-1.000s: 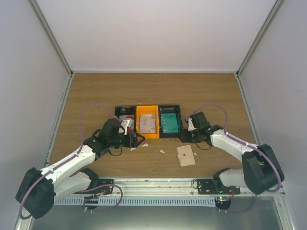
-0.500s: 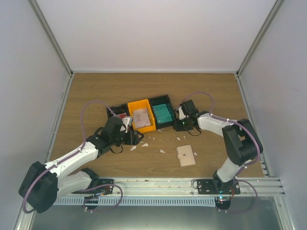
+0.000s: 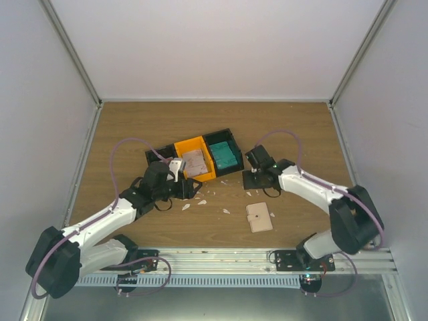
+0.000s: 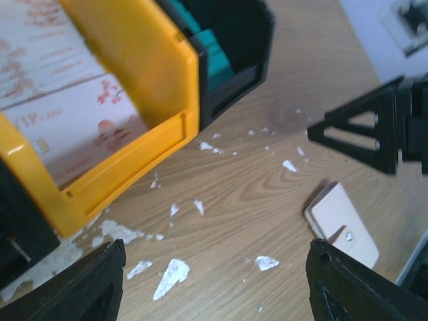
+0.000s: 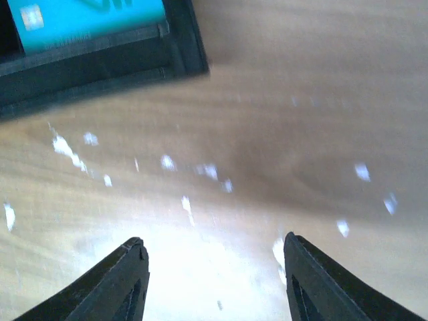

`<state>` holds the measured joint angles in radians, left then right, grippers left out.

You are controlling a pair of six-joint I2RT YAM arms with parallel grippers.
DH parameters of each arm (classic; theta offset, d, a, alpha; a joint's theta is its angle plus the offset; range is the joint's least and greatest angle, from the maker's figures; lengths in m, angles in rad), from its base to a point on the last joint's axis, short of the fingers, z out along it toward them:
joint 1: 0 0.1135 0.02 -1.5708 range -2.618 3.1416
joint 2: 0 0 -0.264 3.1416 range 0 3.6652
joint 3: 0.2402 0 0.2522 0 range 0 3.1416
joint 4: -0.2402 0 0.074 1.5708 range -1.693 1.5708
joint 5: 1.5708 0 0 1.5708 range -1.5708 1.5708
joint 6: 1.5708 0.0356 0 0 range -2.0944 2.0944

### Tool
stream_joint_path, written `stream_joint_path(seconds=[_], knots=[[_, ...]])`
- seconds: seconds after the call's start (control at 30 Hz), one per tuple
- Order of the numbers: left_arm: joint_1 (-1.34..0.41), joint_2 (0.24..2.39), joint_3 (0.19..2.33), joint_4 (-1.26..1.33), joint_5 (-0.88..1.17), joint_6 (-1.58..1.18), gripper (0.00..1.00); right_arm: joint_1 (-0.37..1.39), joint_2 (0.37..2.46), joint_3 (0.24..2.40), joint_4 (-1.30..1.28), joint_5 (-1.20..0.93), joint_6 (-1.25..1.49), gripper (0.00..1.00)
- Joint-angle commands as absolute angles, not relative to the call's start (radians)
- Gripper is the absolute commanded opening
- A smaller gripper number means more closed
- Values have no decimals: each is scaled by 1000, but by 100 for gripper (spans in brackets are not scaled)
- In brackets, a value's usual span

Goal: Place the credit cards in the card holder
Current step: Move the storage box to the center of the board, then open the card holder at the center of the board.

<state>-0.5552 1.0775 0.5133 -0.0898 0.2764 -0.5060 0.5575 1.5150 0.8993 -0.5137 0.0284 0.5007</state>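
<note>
The joined trays lie turned at an angle. The orange tray (image 3: 194, 164) holds pale pinkish cards with reddish marks (image 4: 73, 127). The black tray (image 3: 224, 154) on its right holds teal-green cards (image 4: 208, 53), which also show in the right wrist view (image 5: 87, 17). The left black tray's contents are hidden behind my left wrist. The beige card holder (image 3: 258, 217) lies shut on the table, apart from both arms; it also shows in the left wrist view (image 4: 341, 226). My left gripper (image 3: 189, 190) (image 4: 217, 281) is open and empty at the orange tray's near edge. My right gripper (image 3: 253, 179) (image 5: 217, 281) is open and empty, just off the teal tray's near corner.
Small white scraps (image 3: 200, 200) are scattered on the wood between the trays and the card holder, and show in the left wrist view (image 4: 170, 274). White walls close in the table on three sides. The metal rail (image 3: 221, 257) runs along the near edge.
The joined trays have slid left and turned, their right end swinging toward the back. My right gripper has come off the tray's right end and drawn back. My left gripper stayed by the orange tray.
</note>
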Motion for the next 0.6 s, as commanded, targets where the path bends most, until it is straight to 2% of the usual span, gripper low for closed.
stream_joint_path(seconds=[0.0, 0.13, 0.23, 0.37, 0.57], knots=[[-552, 1029, 489, 28, 310, -470, 76, 628, 1384, 840, -802, 219, 706, 58], [-551, 1022, 491, 12, 340, -465, 77, 667, 1291, 781, -935, 194, 831, 59], [-551, 1032, 490, 9, 393, -465, 77, 677, 1236, 717, -948, 127, 883, 55], [-554, 1049, 490, 13, 451, -489, 77, 689, 1182, 638, -897, -5, 906, 50], [-574, 1072, 471, 21, 489, -516, 77, 693, 1122, 527, -747, -201, 917, 49]])
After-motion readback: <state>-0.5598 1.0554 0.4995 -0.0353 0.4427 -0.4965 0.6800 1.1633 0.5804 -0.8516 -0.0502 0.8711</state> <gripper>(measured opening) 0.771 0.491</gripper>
